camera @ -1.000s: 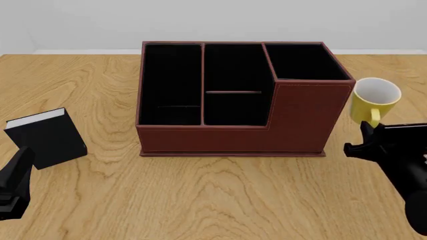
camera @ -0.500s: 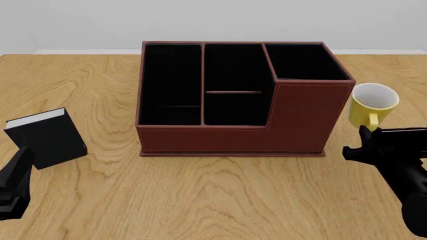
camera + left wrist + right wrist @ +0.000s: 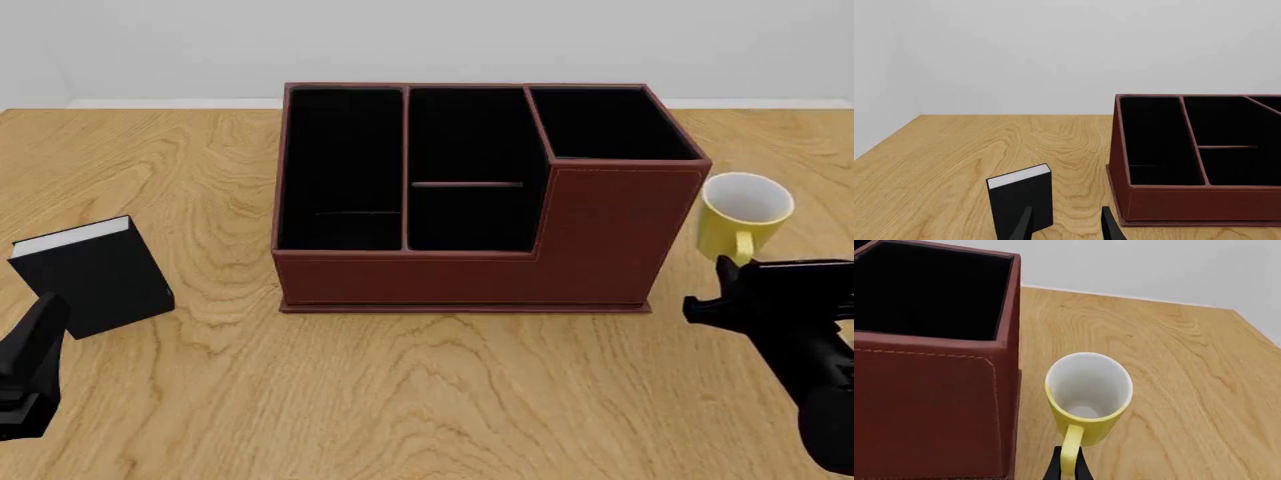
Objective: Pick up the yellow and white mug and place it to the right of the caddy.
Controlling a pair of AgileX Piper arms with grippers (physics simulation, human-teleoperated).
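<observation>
— What has changed in the last second?

— The mug (image 3: 745, 216) has sunk a little and edged toward the caddy (image 3: 481, 200); my right gripper (image 3: 731, 278) came down with it. My left gripper (image 3: 1066, 225) has not stirred.

— Why hold the mug that way?

— I pinch its handle, the fingers of my right gripper clamped on the loop, so the cup hangs upright, mouth up, just beside the caddy's right wall, near the table's right edge. Whether it touches the wood yet I cannot tell.

— And the left?

— Idle, fingers apart, near the book (image 3: 94, 275) by the left edge.

— The room?

— A pale wood-grain table (image 3: 441, 390) and a plain grey wall behind.
</observation>
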